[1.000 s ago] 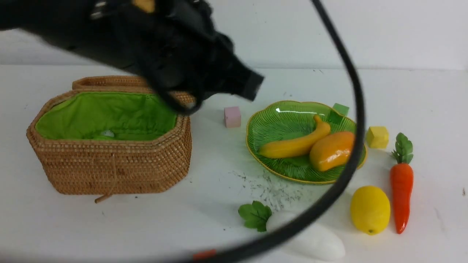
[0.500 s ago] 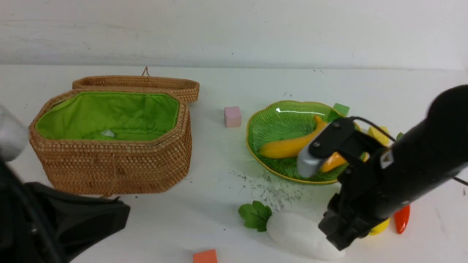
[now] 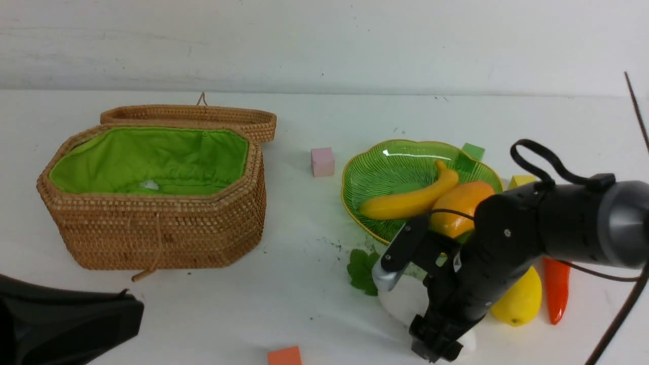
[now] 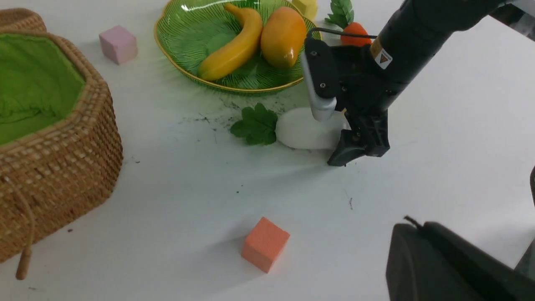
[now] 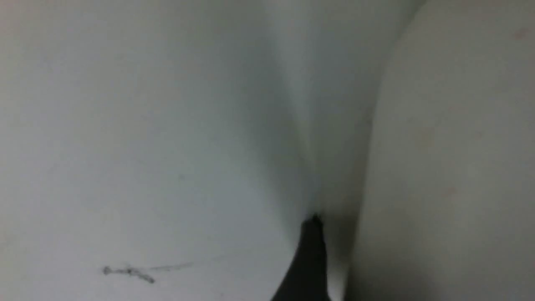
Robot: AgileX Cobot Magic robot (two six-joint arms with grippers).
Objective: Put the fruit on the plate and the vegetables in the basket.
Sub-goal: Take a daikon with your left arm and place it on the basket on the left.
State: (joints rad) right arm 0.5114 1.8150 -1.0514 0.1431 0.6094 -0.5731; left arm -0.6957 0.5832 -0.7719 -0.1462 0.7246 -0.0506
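Radish (image 3: 403,301) lies on the table (image 3: 304,243) in front of the plate (image 3: 372,167), with its leaves turned toward the basket (image 3: 162,233) side. I have the right gripper (image 3: 408,314) down over its white body with the jaws spread wide, one finger on the far side and one on the near side. I cannot tell whether either finger touches it. My right wrist view is only white blur with a dark fingertip. The banana (image 3: 410,200) and mango (image 3: 459,208) lie touching on the plate. The lemon (image 3: 519,301) sits on the table behind the right arm, and the carrot (image 3: 556,289) lies just beside it. The basket stands open well to the left, lid (image 3: 203,116) folded back. The left gripper (image 3: 121,317) hangs well above the table at the near left, closed and empty. A pink cube (image 3: 322,161) rests between basket and plate.
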